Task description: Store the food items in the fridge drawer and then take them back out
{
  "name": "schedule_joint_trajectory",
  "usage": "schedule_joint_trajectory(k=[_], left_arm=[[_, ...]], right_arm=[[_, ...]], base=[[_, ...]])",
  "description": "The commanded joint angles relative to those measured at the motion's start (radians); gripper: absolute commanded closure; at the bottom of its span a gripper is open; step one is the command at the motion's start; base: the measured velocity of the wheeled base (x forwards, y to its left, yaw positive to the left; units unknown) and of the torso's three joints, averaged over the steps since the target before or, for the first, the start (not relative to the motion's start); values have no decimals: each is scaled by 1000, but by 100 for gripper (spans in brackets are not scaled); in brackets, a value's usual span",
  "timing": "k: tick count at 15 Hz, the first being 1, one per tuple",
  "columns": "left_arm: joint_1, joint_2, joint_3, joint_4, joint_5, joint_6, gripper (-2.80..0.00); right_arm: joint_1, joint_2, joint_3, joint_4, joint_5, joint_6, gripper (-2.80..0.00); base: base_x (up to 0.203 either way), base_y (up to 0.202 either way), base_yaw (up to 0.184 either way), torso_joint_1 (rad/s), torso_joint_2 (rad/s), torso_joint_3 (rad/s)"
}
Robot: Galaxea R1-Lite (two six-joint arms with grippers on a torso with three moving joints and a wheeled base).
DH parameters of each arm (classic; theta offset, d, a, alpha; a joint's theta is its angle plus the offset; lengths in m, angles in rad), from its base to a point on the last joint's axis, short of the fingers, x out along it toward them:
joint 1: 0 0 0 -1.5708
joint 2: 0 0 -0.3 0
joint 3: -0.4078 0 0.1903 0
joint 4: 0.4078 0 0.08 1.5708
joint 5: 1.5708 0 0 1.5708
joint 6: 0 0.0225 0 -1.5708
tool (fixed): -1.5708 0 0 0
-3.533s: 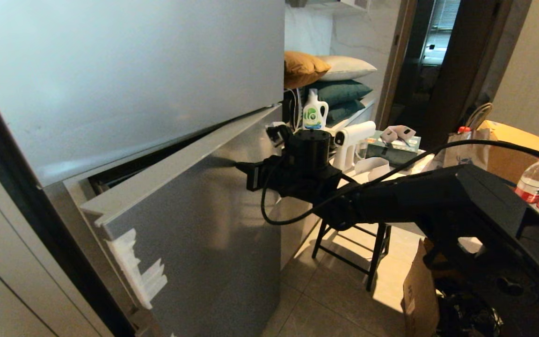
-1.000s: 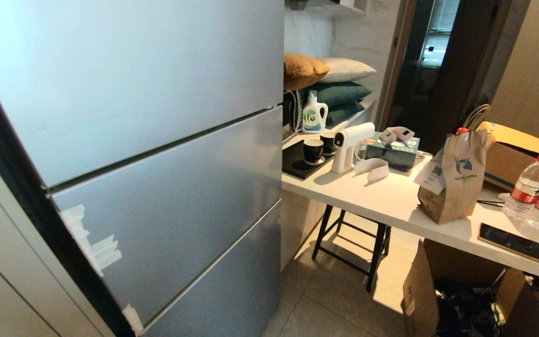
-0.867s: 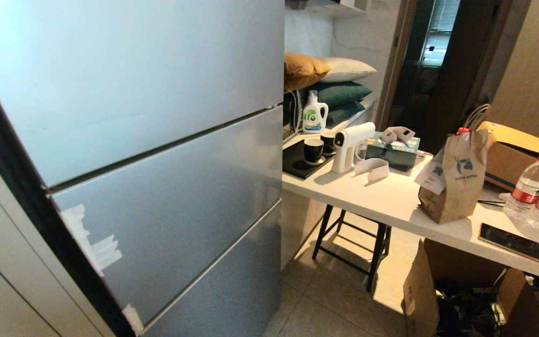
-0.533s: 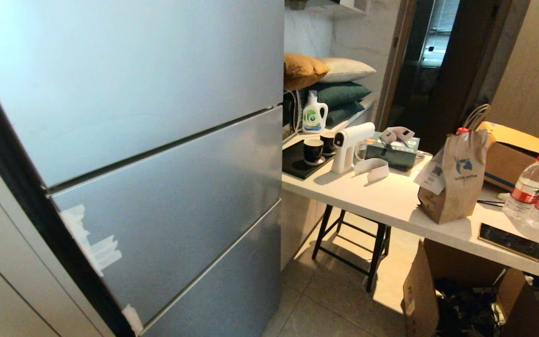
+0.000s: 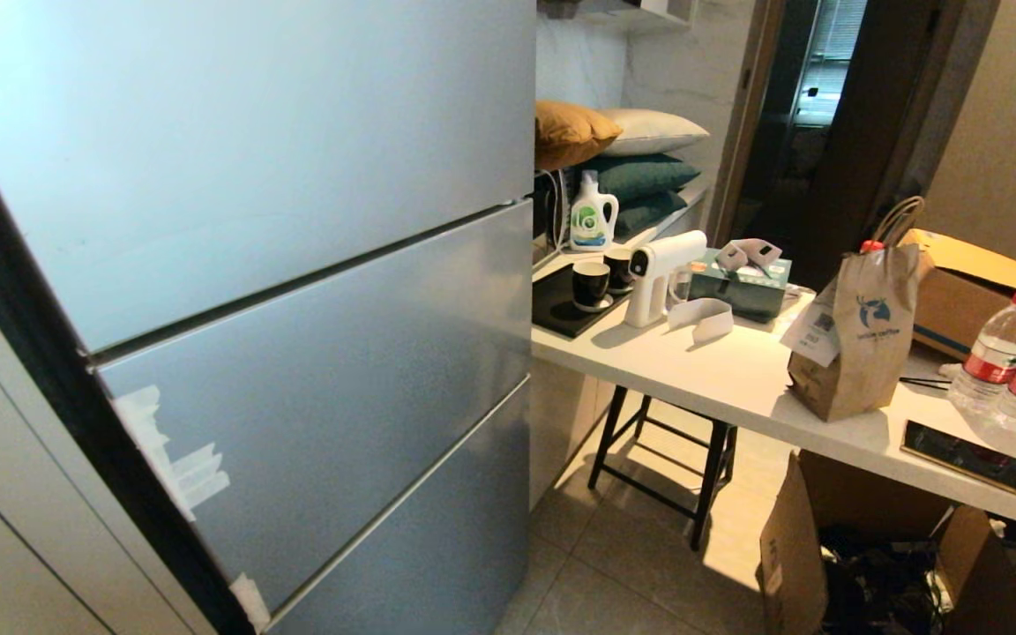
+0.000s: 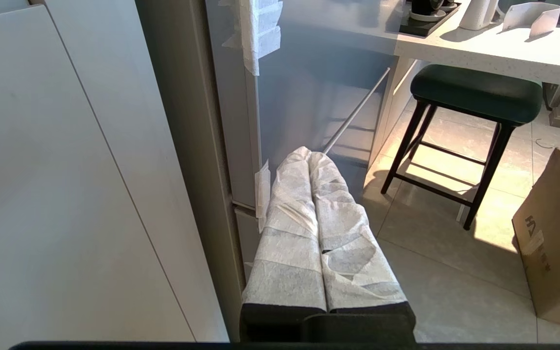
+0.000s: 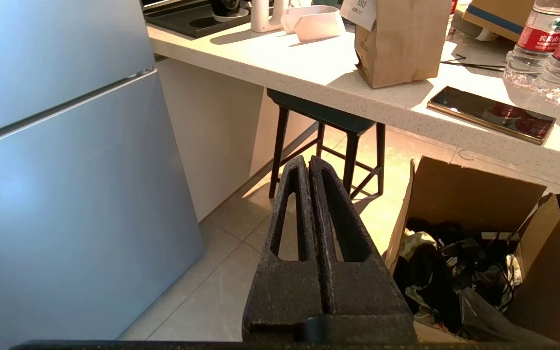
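Note:
The silver-grey fridge [image 5: 296, 309] fills the left of the head view with all its doors closed. The fridge drawer and the food items are hidden or out of view. Neither arm shows in the head view. My left gripper [image 6: 308, 151], its fingers wrapped in white tape, is shut on nothing and hangs low beside the fridge's lower corner [image 6: 241, 146]. My right gripper [image 7: 307, 160], with black fingers, is shut on nothing above the tiled floor, between the fridge front [image 7: 66, 170] and an open cardboard box [image 7: 474, 233].
A white table [image 5: 737, 379] stands right of the fridge with a black stool [image 5: 658, 476] under it. On it are a paper bag [image 5: 861, 335], two water bottles [image 5: 997, 353], a phone [image 5: 971, 459] and a white spray gun [image 5: 658, 273]. Tiled floor lies in front.
Seconds ago my right arm was at the middle fridge door, which stood ajar. That door is now closed and the arm has left the head view. Nothing has shifted over the last second.

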Motion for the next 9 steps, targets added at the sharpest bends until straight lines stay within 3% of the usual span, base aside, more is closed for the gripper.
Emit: schedule_joint_trajectory(k=[1,5,9], left_arm=[[0,0,5,0,0,0,0],[0,0,5,0,0,0,0],[0,-1,5,0,0,0,0]], right_arm=[[0,4,0,1,1,1,0],[0,4,0,-1,1,-1,0],[0,4,0,-1,1,-1,0]], base=[[0,0,0,0,0,0],[1,-1,23,3,0,1],[3,-6,167,4,2,1]])
